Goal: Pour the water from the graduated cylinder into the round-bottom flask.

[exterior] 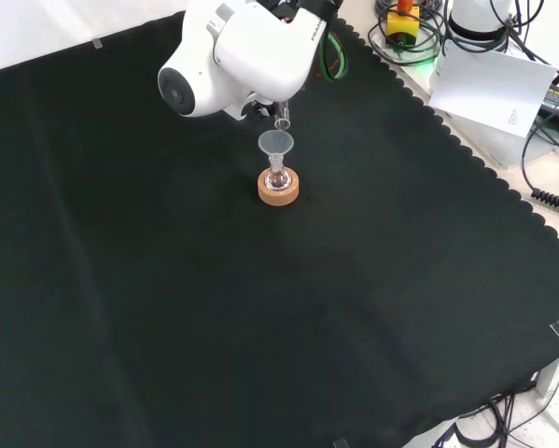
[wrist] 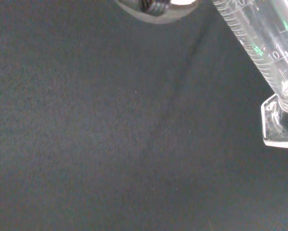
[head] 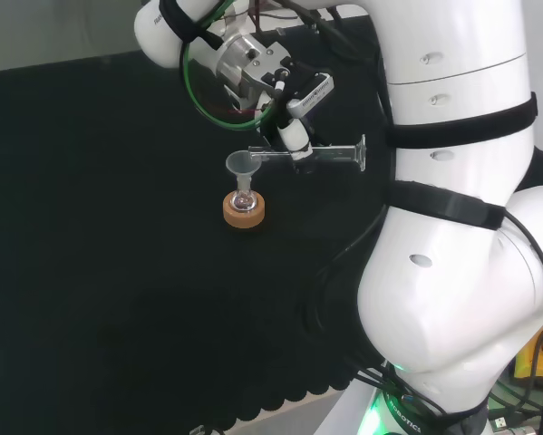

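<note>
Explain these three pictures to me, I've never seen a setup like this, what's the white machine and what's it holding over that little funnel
The big white shapes are one robot arm, ending in a black and white hand with fingers. One camera looks from behind the arm, one from the front looking down, one sits at the wrist. On the black cloth a small round-bottom flask sits in a cork ring with a funnel in its neck. The hand holds a clear graduated cylinder, tipped about level, its mouth over the funnel. The wrist camera shows the cylinder's markings and foot up close.
</note>
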### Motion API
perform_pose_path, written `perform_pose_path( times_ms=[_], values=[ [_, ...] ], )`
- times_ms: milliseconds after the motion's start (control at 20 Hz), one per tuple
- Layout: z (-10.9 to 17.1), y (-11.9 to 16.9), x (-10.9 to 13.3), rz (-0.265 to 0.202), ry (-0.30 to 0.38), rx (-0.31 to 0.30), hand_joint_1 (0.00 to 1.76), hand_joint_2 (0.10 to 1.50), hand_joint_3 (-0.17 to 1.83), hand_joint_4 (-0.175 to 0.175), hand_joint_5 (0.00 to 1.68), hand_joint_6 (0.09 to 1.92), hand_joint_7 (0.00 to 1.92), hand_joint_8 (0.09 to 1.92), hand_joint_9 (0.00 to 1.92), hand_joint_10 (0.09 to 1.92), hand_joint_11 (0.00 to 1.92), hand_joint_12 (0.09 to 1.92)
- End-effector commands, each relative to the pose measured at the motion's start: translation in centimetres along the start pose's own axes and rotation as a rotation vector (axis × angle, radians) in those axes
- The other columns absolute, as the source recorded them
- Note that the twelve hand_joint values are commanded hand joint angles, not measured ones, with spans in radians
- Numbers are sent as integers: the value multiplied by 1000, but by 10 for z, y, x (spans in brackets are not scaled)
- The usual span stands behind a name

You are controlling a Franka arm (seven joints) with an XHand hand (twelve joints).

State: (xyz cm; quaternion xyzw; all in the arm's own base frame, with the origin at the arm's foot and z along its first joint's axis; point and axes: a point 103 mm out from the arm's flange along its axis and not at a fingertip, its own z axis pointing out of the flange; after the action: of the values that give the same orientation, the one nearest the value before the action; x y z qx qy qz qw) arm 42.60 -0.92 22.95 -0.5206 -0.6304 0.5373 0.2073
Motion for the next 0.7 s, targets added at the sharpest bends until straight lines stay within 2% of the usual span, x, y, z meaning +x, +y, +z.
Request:
perform_pose_path(
  times_ms=[50, 400, 700],
  values=[
    [-2, -3, 3, -7, 1, -33, 1362, 1140, -5, -162, 983, 711, 927, 1137, 1475, 87, 1256, 671],
    [-1, -6, 1, -18, 8, -95, 1362, 1140, -5, -163, 983, 712, 927, 1137, 1475, 87, 1257, 670],
    [5, -7, -14, -50, 52, -204, 1362, 1141, -5, -162, 985, 714, 926, 1139, 1474, 87, 1256, 668]
  ],
)
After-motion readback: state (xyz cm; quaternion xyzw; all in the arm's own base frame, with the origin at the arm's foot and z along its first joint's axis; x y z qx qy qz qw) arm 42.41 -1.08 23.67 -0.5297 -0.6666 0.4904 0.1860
